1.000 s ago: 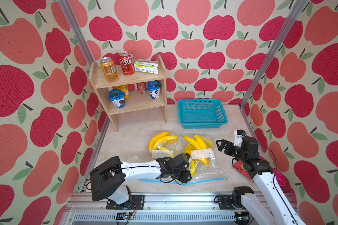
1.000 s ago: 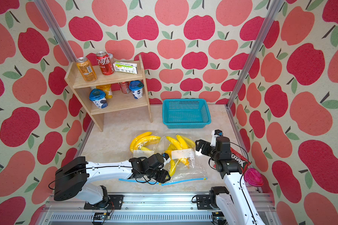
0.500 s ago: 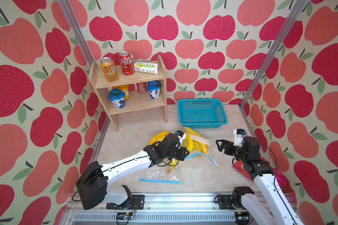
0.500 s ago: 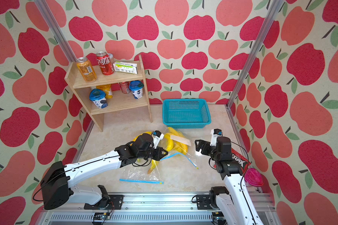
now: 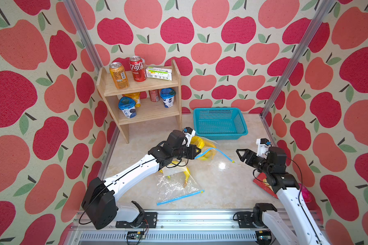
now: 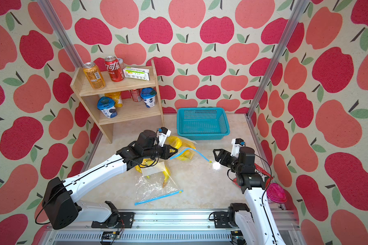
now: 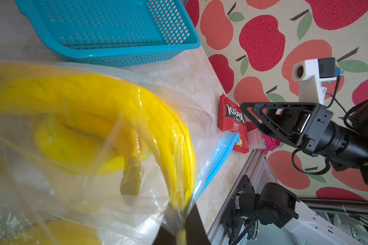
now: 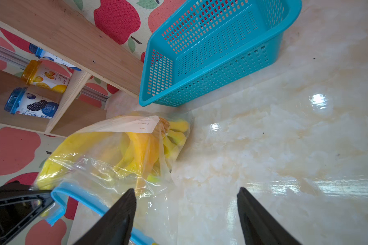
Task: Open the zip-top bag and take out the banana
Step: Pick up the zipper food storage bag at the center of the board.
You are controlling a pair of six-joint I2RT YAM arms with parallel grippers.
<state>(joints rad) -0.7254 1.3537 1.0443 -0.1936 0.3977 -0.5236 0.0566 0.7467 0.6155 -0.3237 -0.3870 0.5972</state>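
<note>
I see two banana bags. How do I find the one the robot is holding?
Find the blue basket at the back. Right in front of its left corner, the left gripper pinches a clear bag of bananas. Its blue zip curls loose toward the right gripper, while the other bag lies flat near the front rail with a straight zip.

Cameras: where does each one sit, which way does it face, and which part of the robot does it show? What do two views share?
Top views: high at the front, facing down toward the back wall; left gripper and right gripper both show.
Left wrist: on the left arm, facing across the zip-top bag toward the right gripper; its shut fingers show.
Right wrist: on the right arm, facing the bag; its open fingers show.
Shared: both wrist views show the bag and the blue basket.
</note>
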